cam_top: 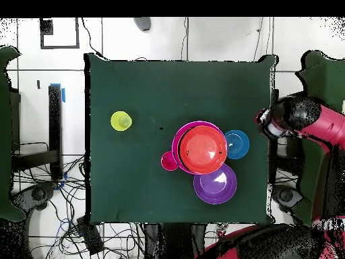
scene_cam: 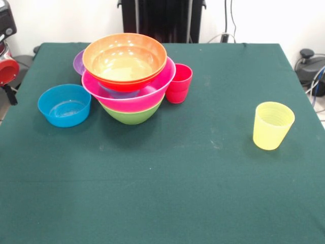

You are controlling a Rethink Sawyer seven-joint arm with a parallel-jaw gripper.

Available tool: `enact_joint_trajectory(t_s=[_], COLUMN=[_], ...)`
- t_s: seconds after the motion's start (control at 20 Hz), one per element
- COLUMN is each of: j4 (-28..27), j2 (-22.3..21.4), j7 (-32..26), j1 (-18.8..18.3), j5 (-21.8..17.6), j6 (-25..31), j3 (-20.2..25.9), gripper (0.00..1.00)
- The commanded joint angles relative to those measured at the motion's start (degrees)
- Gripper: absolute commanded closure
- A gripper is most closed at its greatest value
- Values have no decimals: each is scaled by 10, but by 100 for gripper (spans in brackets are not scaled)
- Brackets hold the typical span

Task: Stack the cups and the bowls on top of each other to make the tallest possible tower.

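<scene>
Your tower point(scene_cam: 129, 84) stands on the green cloth of the table point(scene_cam: 203, 193), towards the side where the arm point(cam_top: 317, 125) is parked. From the bottom it reads green bowl point(scene_cam: 133, 116), big pink bowl point(scene_cam: 147, 99), then a wide orange bowl point(scene_cam: 124, 60) on top, with a red-orange rim showing just under it.

The purple bowl point(cam_top: 215, 183) sits on the cloth touching the tower's base. The blue bowl point(scene_cam: 64, 105) lies just beside the tower, on the side nearest the arm. The red cup point(scene_cam: 179, 83) stands upright against the tower on the opposite side. The yellow cup point(scene_cam: 273, 125) stands upright and alone, well apart from everything, across the table.

The arm is drawn back off the table's edge, level with the blue bowl. Only its red and black wrist shows, so you cannot tell how the fingers stand.

In my judgement, the blue bowl is your nearest loose piece: it lies between the arm and the tower, mouth up. The cloth around it is open, but the tower's overhanging pink rim is close on one side.
</scene>
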Motion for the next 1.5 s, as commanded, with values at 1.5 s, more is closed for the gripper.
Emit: enact_joint_trajectory(t_s=[1.5], j4=[-20], j2=[16], j7=[-323], j1=[-7], j5=[-47], j6=[41], j3=[134], gripper=[0])
